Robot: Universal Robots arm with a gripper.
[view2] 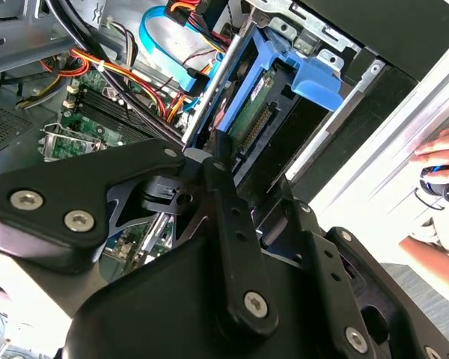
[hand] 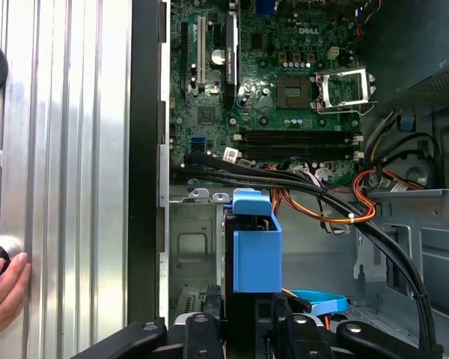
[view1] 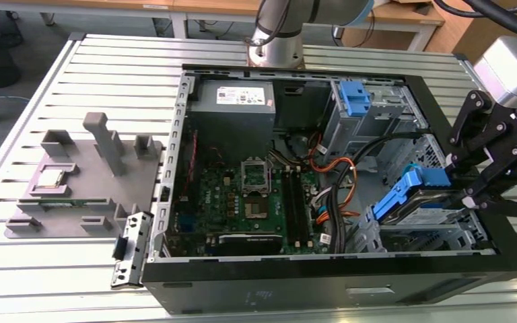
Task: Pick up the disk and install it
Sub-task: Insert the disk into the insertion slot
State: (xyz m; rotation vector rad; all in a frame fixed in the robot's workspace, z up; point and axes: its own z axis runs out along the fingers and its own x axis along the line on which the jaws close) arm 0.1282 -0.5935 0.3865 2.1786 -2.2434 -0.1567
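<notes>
The gripper (hand: 243,333) has its fingers (hand: 203,334) pinching the disk (view1: 417,202), which sits tilted in the metal drive bay (view1: 425,237) at the corner of the open computer case (view1: 285,289) on the exterior view's right. Black and orange cables (hand: 337,206) crowd just beside it, with the motherboard (view1: 240,202) beyond. A person's hand (hand: 4,292) is over the slatted surface (view1: 106,81) beside the case.

robotics lab: open pc case (view1: 330,286) on slatted metal table (view1: 106,67); arm base (view1: 277,50) at 12 o'clock, desks (view1: 213,7) beyond.
</notes>
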